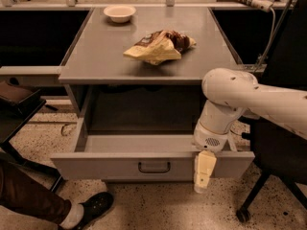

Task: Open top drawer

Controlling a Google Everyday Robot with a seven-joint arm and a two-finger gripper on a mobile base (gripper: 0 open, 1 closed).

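Now, the gripper (203, 172) hangs at the upper edge of the top drawer's (96, 166) front, toward its right end, at about 5 o'clock in the view. Its cream tip points down across the grey front panel and ends below the panel's lower edge. Whether it is open or closed, and whether it grips the panel, cannot be told from here. The white arm (240, 95) rises from it and runs off toward 3 o'clock.

The top drawer stands drawn well out from under the cabinet top (96, 56), so that its front lies near 6 o'clock. Its small black bar handle (154, 166) sits at the middle of the front, to the gripper's 9 o'clock and apart from it. The broad grey tray (139, 143) lies bare behind the front.

On the cabinet top, a crumpled snack bag (160, 46) lies near 12 o'clock from the handle, and a pale bowl (119, 12) sits farther back, toward 11 o'clock. A black shoe (91, 206) rests on the speckled floor (158, 205) at 7 o'clock. A dark chair (259, 188) stands at 4 o'clock, behind the arm.
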